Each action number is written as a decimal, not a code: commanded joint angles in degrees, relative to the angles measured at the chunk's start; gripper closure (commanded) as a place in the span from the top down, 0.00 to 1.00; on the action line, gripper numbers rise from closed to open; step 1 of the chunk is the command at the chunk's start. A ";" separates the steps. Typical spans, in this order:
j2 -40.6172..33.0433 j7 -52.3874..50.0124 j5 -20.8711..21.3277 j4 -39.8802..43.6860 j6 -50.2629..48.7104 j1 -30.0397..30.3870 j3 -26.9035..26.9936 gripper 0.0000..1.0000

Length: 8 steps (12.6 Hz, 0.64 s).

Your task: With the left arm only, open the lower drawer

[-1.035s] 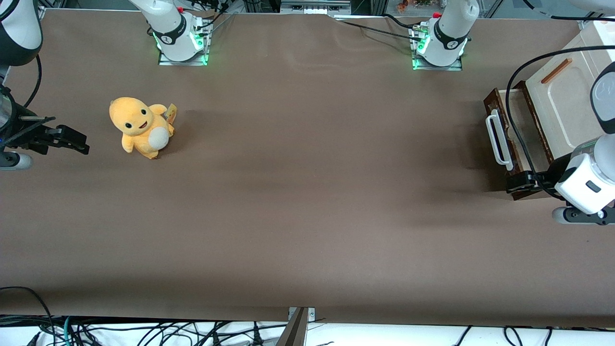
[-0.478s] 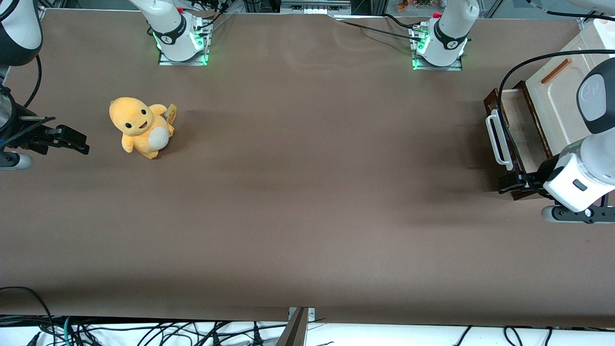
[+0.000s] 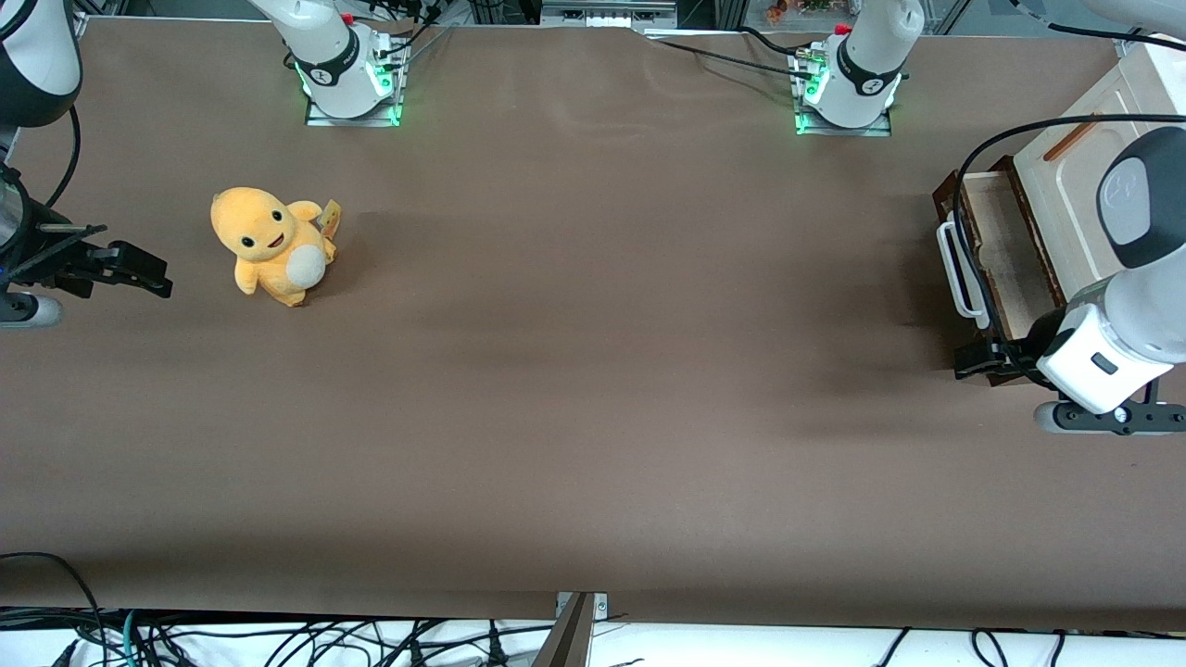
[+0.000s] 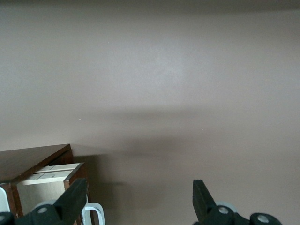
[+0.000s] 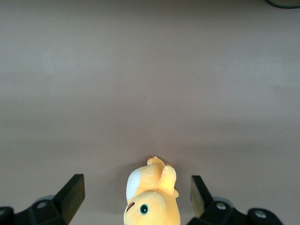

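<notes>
Tabletop in brown fills the front view, and at the working arm's end we see the lower drawer pulled out from under a cream panel that carries a thin orange-brown handle. The drawer's white loop handle faces the table's middle. The left arm hangs over the drawer's nearer corner, its black pincer just beside that corner and clear of the handle. A yellow plush toy sits toward the parked arm's end. We can read no writing here.

From the left wrist, the pincer's fingers stand wide apart with tabletop and the drawer's white handle between them; the drawer shows beside one finger, perhaps just touching it.

From the right wrist we see the plush toy lying on the tabletop.
</notes>
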 commanded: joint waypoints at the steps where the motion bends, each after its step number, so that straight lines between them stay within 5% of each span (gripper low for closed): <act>1: -1.71 1.37 -1.76 -4.07 3.38 -0.18 0.61 1.00; 8: -1.63 2.76 -1.06 -3.99 3.22 0.35 0.69 1.00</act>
